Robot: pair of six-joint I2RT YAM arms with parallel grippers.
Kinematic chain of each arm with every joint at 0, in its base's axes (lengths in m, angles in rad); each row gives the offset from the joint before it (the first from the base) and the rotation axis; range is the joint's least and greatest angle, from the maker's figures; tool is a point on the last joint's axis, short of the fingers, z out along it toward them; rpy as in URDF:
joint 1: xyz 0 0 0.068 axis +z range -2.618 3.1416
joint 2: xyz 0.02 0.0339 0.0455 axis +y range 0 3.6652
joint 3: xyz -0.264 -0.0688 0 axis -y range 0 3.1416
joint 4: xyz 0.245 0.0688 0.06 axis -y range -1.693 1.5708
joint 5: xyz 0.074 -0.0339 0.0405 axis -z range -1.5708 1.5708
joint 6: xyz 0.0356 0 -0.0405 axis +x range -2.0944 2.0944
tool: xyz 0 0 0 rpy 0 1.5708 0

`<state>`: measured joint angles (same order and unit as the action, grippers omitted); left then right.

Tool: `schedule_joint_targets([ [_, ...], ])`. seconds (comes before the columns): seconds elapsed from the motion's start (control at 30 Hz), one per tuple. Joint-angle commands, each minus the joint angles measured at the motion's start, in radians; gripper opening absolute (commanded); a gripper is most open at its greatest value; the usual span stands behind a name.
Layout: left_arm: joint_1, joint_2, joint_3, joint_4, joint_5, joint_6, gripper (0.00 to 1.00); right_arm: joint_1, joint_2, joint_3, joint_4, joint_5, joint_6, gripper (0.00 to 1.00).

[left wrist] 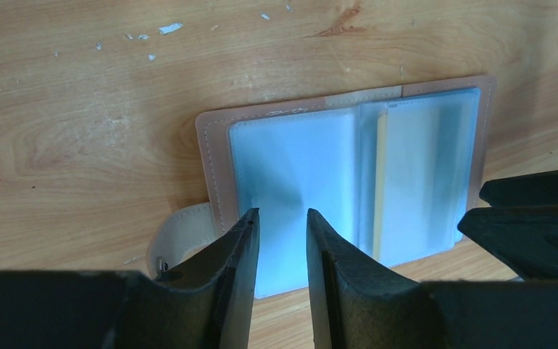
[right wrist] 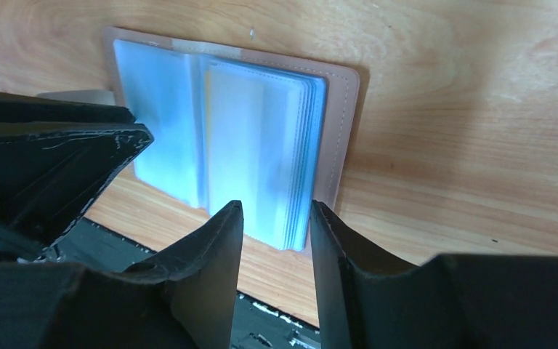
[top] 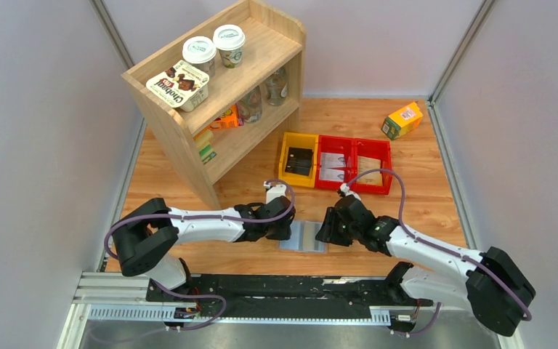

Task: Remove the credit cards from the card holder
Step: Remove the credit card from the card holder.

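Card holder lies open on the desk, lower centre of the top view. Left gripper and right gripper: jaws narrowly parted, gripping nothing. Tan credit card (edge only) sits pocketed; extraction outstanding.

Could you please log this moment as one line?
card holder: open flat | left gripper: open, at left panel | right gripper: open, at right panel | tan card: inside

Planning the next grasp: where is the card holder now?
Top view: the card holder lies open on the table, centre, between both arms' jaws, nearer than the yellow bin.
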<state>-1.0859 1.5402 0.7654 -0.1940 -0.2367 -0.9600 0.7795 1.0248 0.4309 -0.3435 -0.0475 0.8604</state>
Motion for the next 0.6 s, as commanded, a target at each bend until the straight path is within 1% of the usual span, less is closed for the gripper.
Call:
schedule_joint_targets([
  [0.0, 0.001, -0.009, -0.034, -0.021, 0.007, -0.071, 0.38, 0.035, 0.044, 0.034, 0.095, 0.087, 0.029, 0.41],
  [0.13, 0.003, -0.011, -0.054, -0.009, 0.016, -0.089, 0.37, 0.053, 0.078, 0.037, 0.112, 0.087, 0.032, 0.41],
  [0.27, 0.003, -0.003, -0.064, 0.008, 0.039, -0.102, 0.35, 0.078, 0.075, 0.069, 0.071, 0.136, 0.019, 0.41],
  [0.33, 0.001, -0.005, -0.071, 0.010, 0.039, -0.118, 0.34, 0.089, 0.070, 0.094, 0.034, 0.179, 0.008, 0.43],
  [0.37, 0.001, -0.011, -0.078, 0.010, 0.034, -0.126, 0.33, 0.096, 0.070, 0.107, 0.017, 0.202, 0.003, 0.46],
  [0.43, 0.001, -0.020, -0.093, 0.024, 0.033, -0.141, 0.33, 0.107, 0.073, 0.124, -0.003, 0.233, -0.007, 0.47],
  [0.57, 0.001, -0.031, -0.100, 0.031, 0.031, -0.151, 0.32, 0.113, 0.101, 0.140, 0.006, 0.232, -0.015, 0.48],
])
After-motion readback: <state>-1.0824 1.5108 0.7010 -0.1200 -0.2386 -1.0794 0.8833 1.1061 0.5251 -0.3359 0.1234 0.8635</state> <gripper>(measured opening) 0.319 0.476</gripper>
